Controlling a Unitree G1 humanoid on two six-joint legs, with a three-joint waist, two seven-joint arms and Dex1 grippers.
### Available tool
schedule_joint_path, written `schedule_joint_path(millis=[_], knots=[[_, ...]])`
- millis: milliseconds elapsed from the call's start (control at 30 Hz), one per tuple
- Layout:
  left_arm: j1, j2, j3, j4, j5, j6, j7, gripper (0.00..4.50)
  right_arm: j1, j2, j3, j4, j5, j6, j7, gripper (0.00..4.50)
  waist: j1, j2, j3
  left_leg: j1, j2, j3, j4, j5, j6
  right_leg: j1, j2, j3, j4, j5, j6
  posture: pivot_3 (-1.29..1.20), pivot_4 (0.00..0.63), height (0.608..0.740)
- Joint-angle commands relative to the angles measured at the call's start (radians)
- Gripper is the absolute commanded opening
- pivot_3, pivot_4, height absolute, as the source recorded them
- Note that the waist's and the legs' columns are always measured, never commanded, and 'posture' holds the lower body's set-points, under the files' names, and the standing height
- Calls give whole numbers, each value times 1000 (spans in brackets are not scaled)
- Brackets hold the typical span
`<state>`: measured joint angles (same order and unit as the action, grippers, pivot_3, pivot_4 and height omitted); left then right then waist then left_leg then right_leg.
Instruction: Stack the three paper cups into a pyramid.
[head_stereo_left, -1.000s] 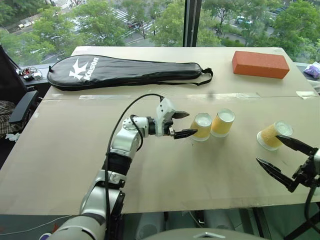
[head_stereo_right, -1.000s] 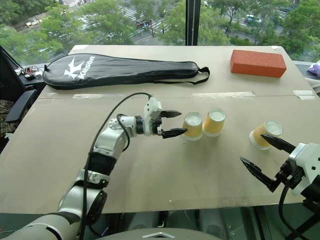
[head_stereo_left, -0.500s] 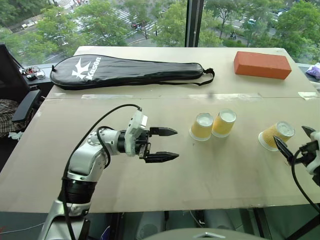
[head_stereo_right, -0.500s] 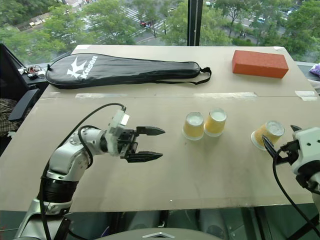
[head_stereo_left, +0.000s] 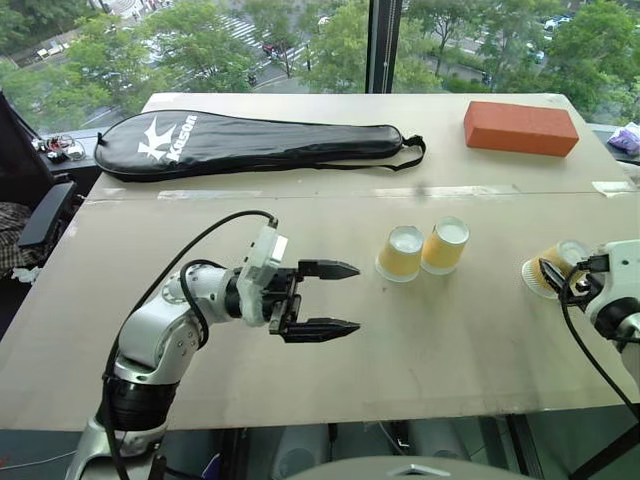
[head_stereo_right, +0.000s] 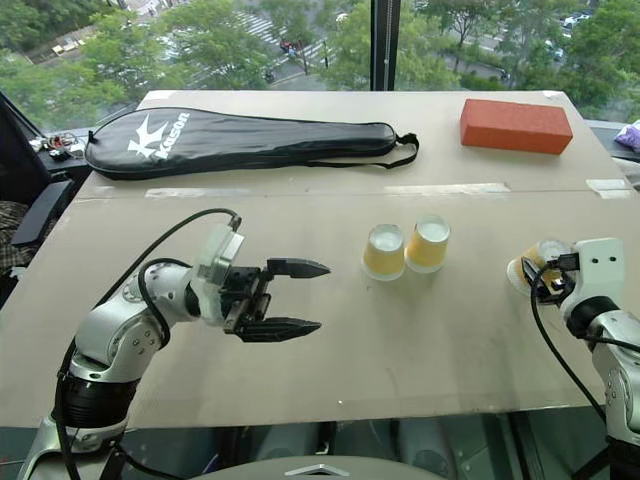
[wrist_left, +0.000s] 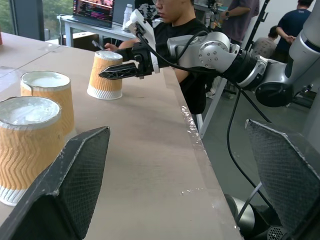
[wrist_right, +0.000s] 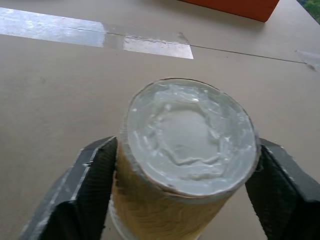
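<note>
Broad tan counter (head_stereo_left: 300, 360), built of two boards with strips of clear tape (head_stereo_left: 420, 191) along the seam. Full-height window behind, split by a dark vertical mullion (head_stereo_left: 378, 45); daylight, green treetops (head_stereo_left: 150, 40) and a street with cars (head_stereo_left: 255, 45) below. Dark chair (head_stereo_left: 35, 215) off the counter's left edge. Seen along the counter from the left wrist: seated and standing people (wrist_left: 180, 20), a lit monitor (wrist_left: 92, 11) on a desk, grey floor (wrist_left: 225, 150).
</note>
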<state>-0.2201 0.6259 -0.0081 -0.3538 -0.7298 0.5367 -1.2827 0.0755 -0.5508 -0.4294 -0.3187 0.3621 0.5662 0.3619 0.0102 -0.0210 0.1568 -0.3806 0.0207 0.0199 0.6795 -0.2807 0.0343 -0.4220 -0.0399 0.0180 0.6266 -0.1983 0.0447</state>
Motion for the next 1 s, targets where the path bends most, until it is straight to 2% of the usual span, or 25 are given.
schedule_joint_path(millis=[33,267,567,833,1000], knots=[[20,11,35,-53,-33,-12,14,4500,-7,-39,-32,-31,18,-46,57,2239,0,0,0,0,0,0,0,0,0,0,0,0,0,0,0,0,150,740],[86,-9,81,-68,-62,-16,90,4500,-58,-80,-3,-151,124,-16,164,2239,-8,1,1,0,1,-1,0,0,0,0,0,1,0,0,0,0,150,740],[185,-5,150,-86,-68,-45,155,4500,-349,-185,161,-236,258,147,239,2239,-21,1,2,0,1,-2,0,0,0,0,1,0,0,0,0,0,150,740],[234,-6,177,-131,-69,-58,199,4500,-534,-218,330,-130,245,140,378,2239,-18,1,2,-1,2,-3,-1,0,0,-2,0,1,-1,1,-2,0,150,740],[281,-8,199,-173,-75,-65,230,4500,-598,-232,385,-35,202,99,459,2239,-21,1,2,-1,2,-2,-1,0,0,-3,0,2,-1,2,-3,0,150,740]])
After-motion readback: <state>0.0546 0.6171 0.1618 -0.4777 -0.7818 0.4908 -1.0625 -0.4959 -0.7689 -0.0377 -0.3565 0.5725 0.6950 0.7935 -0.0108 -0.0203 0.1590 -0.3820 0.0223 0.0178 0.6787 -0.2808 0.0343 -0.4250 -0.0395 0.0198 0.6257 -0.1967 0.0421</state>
